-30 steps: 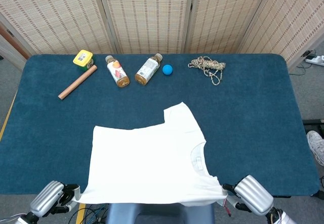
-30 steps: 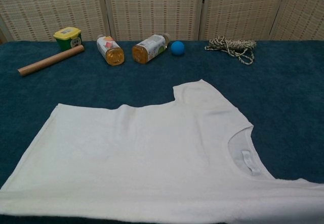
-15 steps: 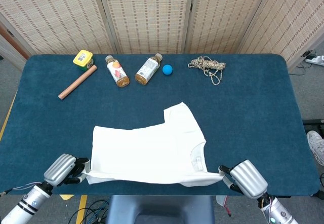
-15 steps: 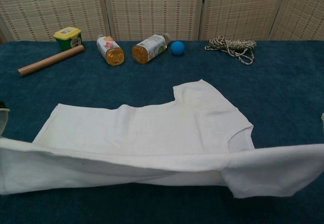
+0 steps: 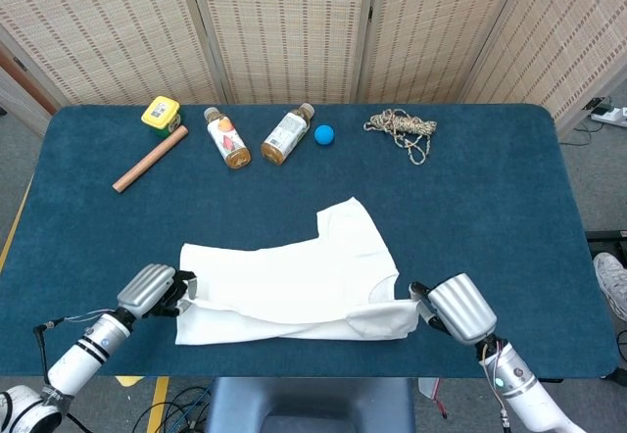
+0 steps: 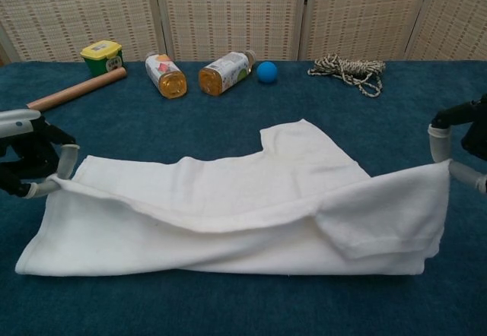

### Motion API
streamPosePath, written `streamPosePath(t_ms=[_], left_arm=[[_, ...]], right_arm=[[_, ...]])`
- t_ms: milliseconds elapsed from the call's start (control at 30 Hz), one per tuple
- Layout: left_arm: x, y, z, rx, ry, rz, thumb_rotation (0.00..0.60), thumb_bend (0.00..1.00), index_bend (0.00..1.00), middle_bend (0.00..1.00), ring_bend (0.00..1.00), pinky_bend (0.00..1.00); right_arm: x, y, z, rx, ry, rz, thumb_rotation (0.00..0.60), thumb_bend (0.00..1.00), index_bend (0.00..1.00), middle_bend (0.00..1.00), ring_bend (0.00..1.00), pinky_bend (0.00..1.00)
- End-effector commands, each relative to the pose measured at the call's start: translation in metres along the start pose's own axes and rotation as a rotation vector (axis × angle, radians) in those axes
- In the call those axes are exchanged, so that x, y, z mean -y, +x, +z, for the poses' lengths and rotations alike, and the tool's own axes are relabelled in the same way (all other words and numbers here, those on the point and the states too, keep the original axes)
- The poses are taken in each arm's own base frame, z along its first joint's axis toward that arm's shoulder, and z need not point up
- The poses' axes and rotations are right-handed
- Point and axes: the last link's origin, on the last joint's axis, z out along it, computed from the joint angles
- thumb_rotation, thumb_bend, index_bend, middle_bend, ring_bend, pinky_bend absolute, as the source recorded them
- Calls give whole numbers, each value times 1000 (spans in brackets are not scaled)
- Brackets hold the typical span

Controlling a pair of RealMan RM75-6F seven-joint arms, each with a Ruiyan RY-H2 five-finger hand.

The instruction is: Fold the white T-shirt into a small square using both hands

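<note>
The white T-shirt (image 5: 294,281) (image 6: 228,207) lies on the blue table (image 5: 490,208), its near edge lifted and carried over its body. My left hand (image 5: 152,291) (image 6: 34,161) pinches the lifted edge at the shirt's left end. My right hand (image 5: 453,308) (image 6: 460,142) pinches the same edge at the right end. The raised fold sags in the middle between them. One short sleeve (image 5: 345,222) lies flat at the far side. The neck opening is mostly covered by the fold.
Along the table's far side lie a yellow tin (image 5: 161,114), a wooden rod (image 5: 149,159), two bottles (image 5: 226,137) (image 5: 286,133), a blue ball (image 5: 324,135) and a coil of rope (image 5: 400,127). A folding screen (image 5: 294,22) stands behind.
Both hands have moved away from the table's near edge toward the far side, carrying the shirt's near edge up and over its body; the fold now covers the lower half.
</note>
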Motion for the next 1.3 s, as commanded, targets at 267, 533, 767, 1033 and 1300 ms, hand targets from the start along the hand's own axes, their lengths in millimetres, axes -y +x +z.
streamPosePath(t_ms=[267,533,767,1033,1300], left_arm=[[6,13,33,-35,51,-1,600,530,674,921,849,960],[11,11,52,-13,94,-5,600,530,668,921,849,960],[17,10,66,-3,138,-20,600,529,659,921,849,960],[24,13,78,2,190,-62,600,530,650,921,849,960],[31,8,90,24,242,-58,600,530,631,921,849,960]], right_arm=[[-7,-12,33,-25,3,-13,600,686,953,970,995,1000],[-9,-19,49,-18,-2,-20,600,686,953,970,995,1000],[-11,-24,61,-23,-18,-22,600,686,953,970,995,1000],[-18,-27,67,-31,-54,-44,600,686,953,970,995,1000],[-20,-30,72,-31,-67,-38,600,686,953,970,995,1000]])
